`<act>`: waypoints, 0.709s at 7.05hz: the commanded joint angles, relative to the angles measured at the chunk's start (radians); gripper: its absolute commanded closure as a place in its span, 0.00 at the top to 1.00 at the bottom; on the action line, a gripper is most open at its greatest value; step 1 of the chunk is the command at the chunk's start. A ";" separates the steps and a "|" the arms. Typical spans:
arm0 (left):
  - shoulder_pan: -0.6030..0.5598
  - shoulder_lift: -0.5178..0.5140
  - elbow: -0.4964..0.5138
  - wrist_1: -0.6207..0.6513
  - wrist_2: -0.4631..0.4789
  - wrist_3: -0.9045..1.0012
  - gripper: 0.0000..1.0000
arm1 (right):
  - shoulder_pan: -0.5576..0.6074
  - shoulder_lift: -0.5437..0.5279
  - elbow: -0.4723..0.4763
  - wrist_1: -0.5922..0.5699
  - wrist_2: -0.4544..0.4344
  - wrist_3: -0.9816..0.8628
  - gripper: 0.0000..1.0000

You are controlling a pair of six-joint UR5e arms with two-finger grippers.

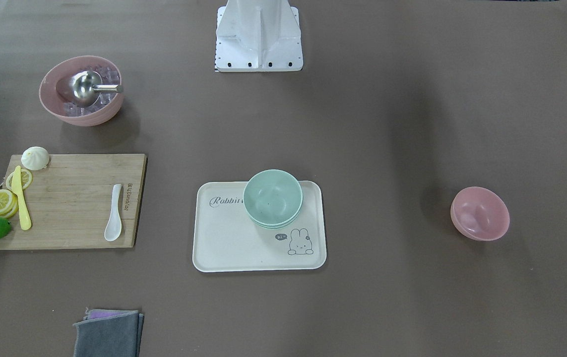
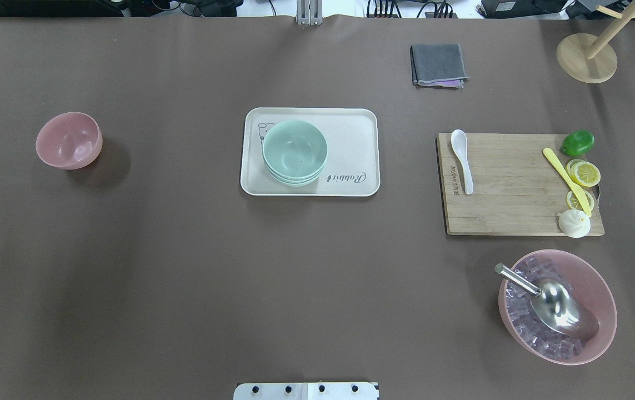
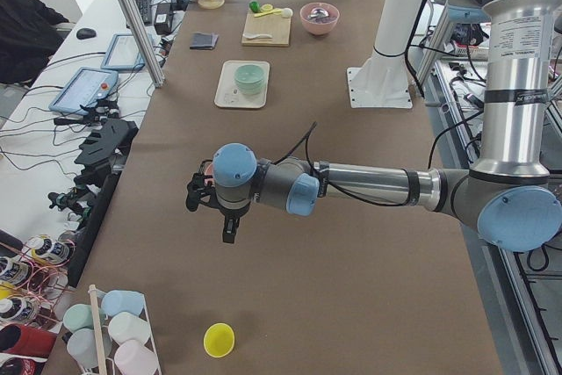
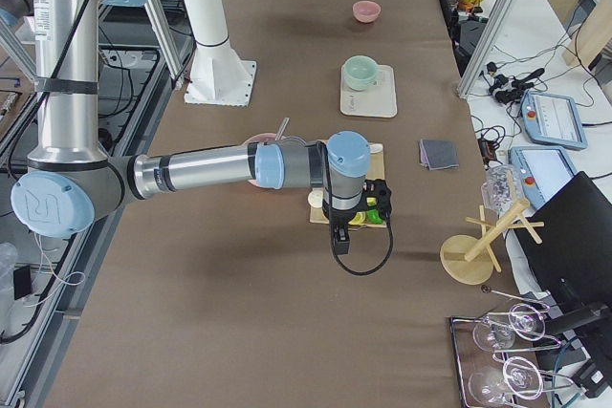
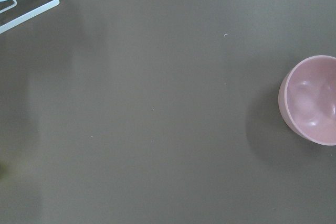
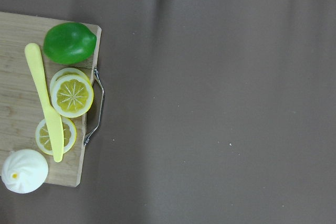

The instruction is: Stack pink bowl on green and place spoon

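Nothing of the job is done yet, as I judge it: both the stacking and the spoon are left.

On my left side, the pink bowl (image 2: 69, 140) sits upright and alone on the bare table, well apart from the tray (image 2: 356, 128). The left gripper (image 3: 228, 227) hangs above open table with nothing in it. Its wrist camera catches the bowl only at the right edge of its view, so the bowl is off to one side, not beneath the gripper. I cannot tell whether those jaws are parted or closed.

In the middle, the green bowls (image 2: 294, 151) are nested on the tray, with nothing on top of them.

To the right, the spoon (image 2: 461, 158) lies on the cutting board (image 2: 511, 205), near the end closest to the tray. The right gripper (image 4: 339, 236) hovers at the opposite end. Its camera shows the lime (image 6: 69, 42) and yellow knife (image 6: 46, 103) but no spoon. I cannot tell how its jaws stand either.
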 commanded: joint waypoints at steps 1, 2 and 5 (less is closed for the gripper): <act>-0.001 0.010 0.014 -0.005 -0.001 -0.009 0.98 | 0.000 0.003 -0.004 0.000 0.000 0.002 1.00; -0.001 -0.003 0.013 0.000 0.002 -0.011 0.98 | 0.000 0.003 0.000 0.000 0.002 0.002 1.00; 0.001 -0.008 0.015 -0.031 -0.012 -0.050 0.98 | -0.002 0.003 -0.004 0.000 0.002 0.005 1.00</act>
